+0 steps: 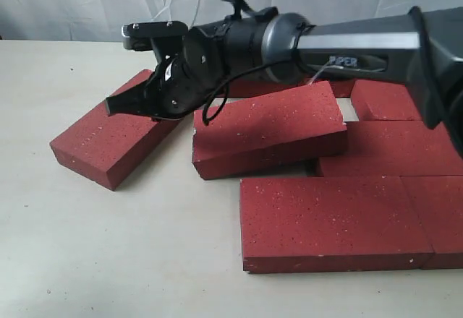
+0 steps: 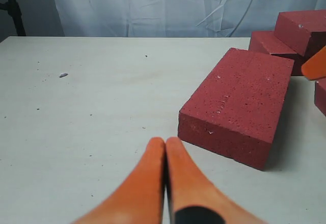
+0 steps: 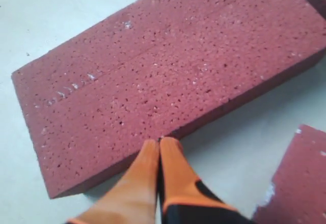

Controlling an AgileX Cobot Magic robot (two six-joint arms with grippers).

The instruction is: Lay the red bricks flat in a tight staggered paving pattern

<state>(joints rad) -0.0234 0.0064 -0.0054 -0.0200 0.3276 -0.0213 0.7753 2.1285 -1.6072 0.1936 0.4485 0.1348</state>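
Jaws closed and empty, the right gripper [image 3: 159,141] is moving above the stray red brick [image 1: 108,141], while the left gripper [image 2: 165,141] is hovering nearby, shut and empty.

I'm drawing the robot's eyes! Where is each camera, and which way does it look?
Exterior view: off the arms, facing the curtain across the red bricks; shows the right arm and right gripper.
Left wrist view: low over the table, facing the loose brick; shows the shut left gripper.
Right wrist view: looks down on that brick's edge; shows the shut right gripper.
Shared: all three see the loose brick.
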